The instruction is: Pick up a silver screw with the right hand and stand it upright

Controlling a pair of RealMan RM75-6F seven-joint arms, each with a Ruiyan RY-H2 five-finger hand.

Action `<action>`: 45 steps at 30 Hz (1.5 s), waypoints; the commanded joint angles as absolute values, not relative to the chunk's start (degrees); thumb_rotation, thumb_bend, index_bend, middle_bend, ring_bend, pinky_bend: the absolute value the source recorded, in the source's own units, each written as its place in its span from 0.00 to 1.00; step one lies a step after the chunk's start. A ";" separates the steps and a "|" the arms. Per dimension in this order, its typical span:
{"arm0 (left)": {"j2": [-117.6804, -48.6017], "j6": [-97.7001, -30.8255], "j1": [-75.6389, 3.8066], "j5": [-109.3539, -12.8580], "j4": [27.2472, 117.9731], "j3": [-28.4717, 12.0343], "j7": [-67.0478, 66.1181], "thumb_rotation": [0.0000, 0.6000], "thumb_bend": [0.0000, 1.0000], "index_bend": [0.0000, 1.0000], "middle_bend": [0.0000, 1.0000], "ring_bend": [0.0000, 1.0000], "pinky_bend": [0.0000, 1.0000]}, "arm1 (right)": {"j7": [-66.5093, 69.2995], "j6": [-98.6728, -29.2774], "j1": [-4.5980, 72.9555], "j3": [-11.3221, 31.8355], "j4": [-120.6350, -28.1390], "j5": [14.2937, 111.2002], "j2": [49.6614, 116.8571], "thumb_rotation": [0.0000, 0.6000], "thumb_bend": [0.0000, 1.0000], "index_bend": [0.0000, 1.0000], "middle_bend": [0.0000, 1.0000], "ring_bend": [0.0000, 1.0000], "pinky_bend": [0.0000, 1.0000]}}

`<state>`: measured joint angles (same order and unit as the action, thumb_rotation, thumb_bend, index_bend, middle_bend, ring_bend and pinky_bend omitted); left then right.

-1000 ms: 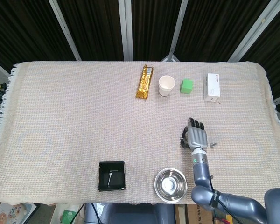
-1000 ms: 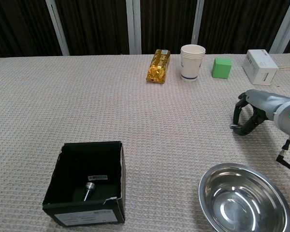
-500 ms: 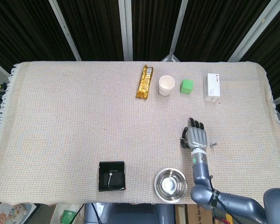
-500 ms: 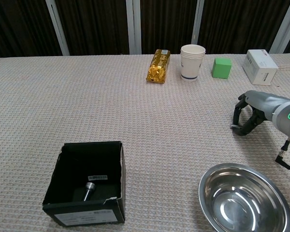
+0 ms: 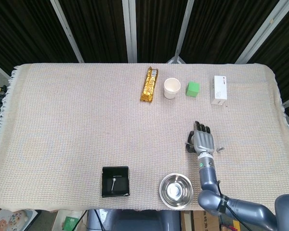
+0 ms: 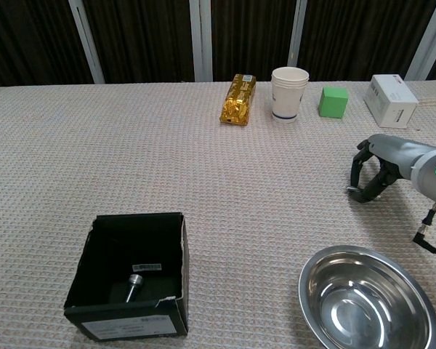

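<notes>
Since the earlier frames we saw almost nothing move: the right hand (image 5: pixel 203 141) stayed palm-down on the cloth beyond the steel bowl (image 5: pixel 176 191), its fingers (image 6: pixel 362 174) curled down and holding a small silver screw. The head view showed us a small silver screw (image 5: pixel 220 149) lying just right of that hand, hidden in the chest view, which instead showed another screw (image 6: pixel 134 282) inside the black box (image 6: pixel 127 314) left of the bowl. Far beyond the bowl stood a gold packet (image 5: pixel 149 84), paper cup (image 5: pixel 171 88), green cube (image 5: pixel 193 89) and white box (image 5: pixel 218 90); the left hand appeared nowhere.
</notes>
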<state>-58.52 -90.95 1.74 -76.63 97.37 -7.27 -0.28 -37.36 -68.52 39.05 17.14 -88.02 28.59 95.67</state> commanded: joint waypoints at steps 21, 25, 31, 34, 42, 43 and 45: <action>-58.51 -90.93 1.73 -76.82 97.50 -7.13 -0.51 1.00 0.04 0.07 0.07 0.02 0.13 | -32.14 -66.87 38.27 19.98 -92.46 27.76 91.62 1.00 0.35 0.59 0.00 0.00 0.00; -58.54 -90.91 1.72 -76.79 97.51 -7.14 -0.57 1.00 0.04 0.07 0.07 0.02 0.13 | -29.95 -66.57 37.96 20.41 -92.34 28.72 91.52 1.00 0.35 0.59 0.00 0.00 0.00; -58.54 -90.92 1.72 -76.82 97.50 -7.13 -0.57 1.00 0.04 0.07 0.07 0.02 0.13 | -28.48 -66.54 37.89 20.41 -92.18 29.72 91.38 1.00 0.35 0.60 0.00 0.00 0.00; -58.52 -90.90 1.72 -76.77 97.53 -7.14 -0.57 1.00 0.04 0.07 0.07 0.02 0.13 | -28.17 -66.47 37.92 20.29 -92.00 29.73 91.38 1.00 0.35 0.60 0.00 0.00 0.00; -58.50 -90.95 1.74 -76.81 97.55 -7.12 -0.56 1.00 0.04 0.07 0.07 0.02 0.13 | -28.21 -65.55 38.27 19.83 -91.36 28.63 91.20 1.00 0.35 0.60 0.00 0.00 0.00; -58.50 -90.95 1.75 -76.81 97.54 -7.12 -0.57 1.00 0.04 0.07 0.07 0.02 0.13 | -28.22 -65.49 38.32 19.79 -91.33 28.54 91.17 1.00 0.35 0.60 0.00 0.00 0.00; -58.51 -90.95 1.74 -76.82 97.54 -7.12 -0.58 1.00 0.04 0.07 0.07 0.02 0.13 | -28.19 -65.42 38.35 19.73 -91.30 28.46 91.12 1.00 0.35 0.60 0.00 0.00 0.00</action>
